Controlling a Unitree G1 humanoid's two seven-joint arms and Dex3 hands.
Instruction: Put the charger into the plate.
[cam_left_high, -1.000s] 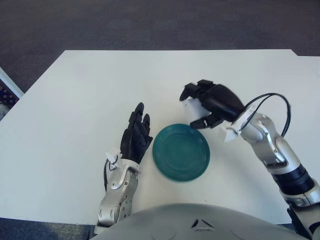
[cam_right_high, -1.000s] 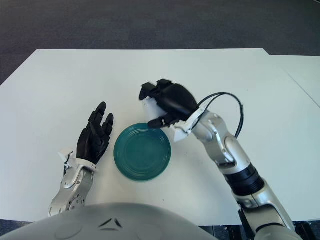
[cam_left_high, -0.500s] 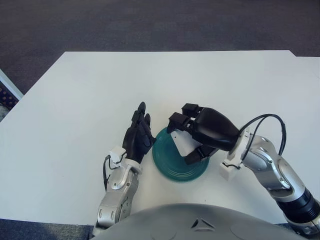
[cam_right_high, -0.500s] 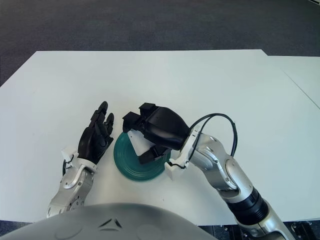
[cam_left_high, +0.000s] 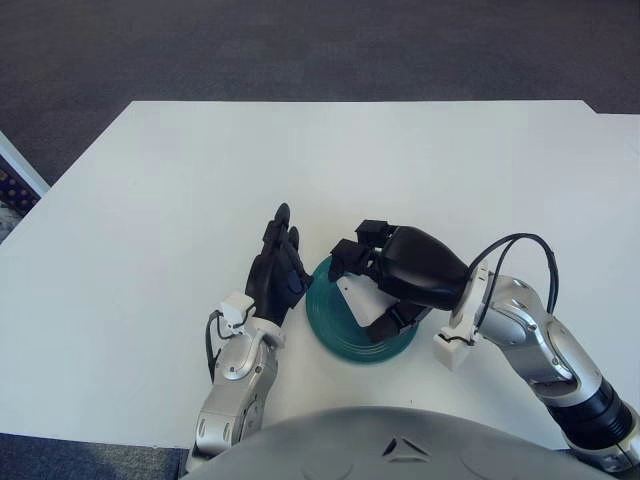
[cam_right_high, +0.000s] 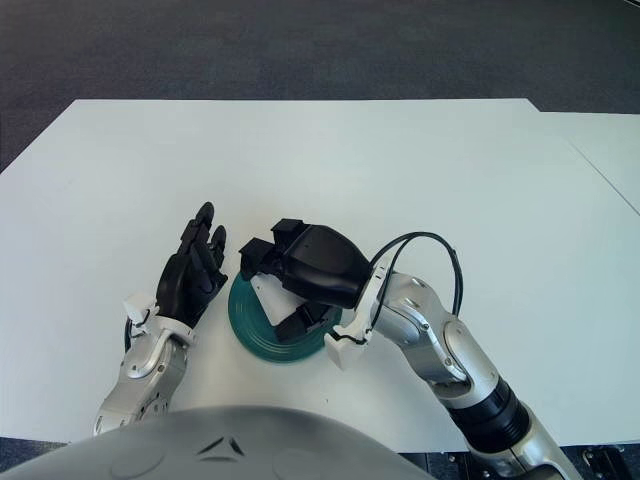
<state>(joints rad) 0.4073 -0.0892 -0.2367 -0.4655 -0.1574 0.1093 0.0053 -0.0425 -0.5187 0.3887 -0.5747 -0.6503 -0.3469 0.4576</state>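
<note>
You've got a plain white worktop (cam_left_high: 180, 190) here, with dark grey carpet floor (cam_left_high: 300, 45) running behind and around it.

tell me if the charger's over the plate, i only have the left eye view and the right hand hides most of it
Observer: In the right eye view the right hand is shut on the white charger, which shows over the left half of the green plate.
Operator: is it let go
Observer: No. The fingers curl over the charger from above and the thumb sits under it.
Operator: left hand in the way
Observer: The left hand shows open just left of the plate's rim, not over it. I cannot tell if they touch.
</note>
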